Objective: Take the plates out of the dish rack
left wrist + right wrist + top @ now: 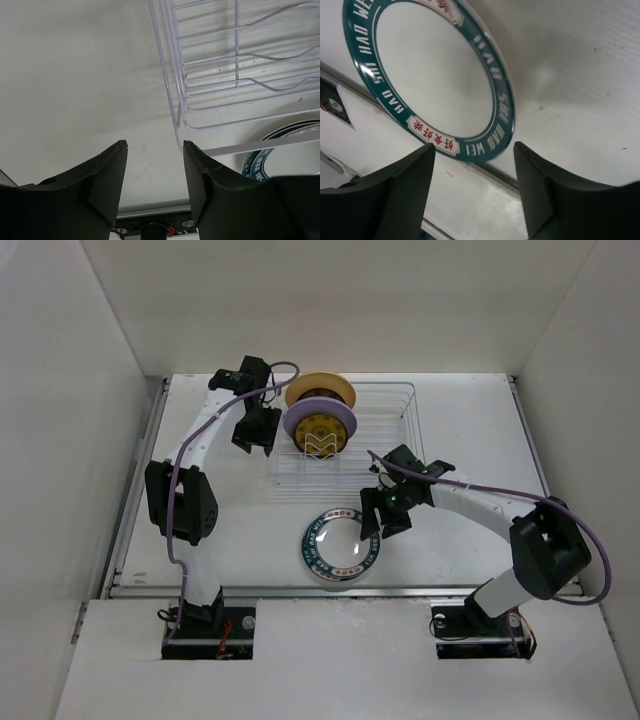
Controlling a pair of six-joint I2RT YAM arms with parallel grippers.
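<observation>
Bright, even overhead light throws soft striped shadows left of the silver wire dish rack (pixel 175 100). The near black gripper fingers (pixel 100 190) blur along the lower frame.

The white plate (pixel 338 546) has a lettered teal rim; there are also a lilac plate (pixel 293 425), tan-yellow plate (pixel 320 388), silver rack (pixel 400 416).

Glossy glazed teal-rim plate (pixel 432 75), shiny metal wire rack (pixel 236 50), matt white tabletop (pixel 75 75), matt blk plastic jaws.
</observation>
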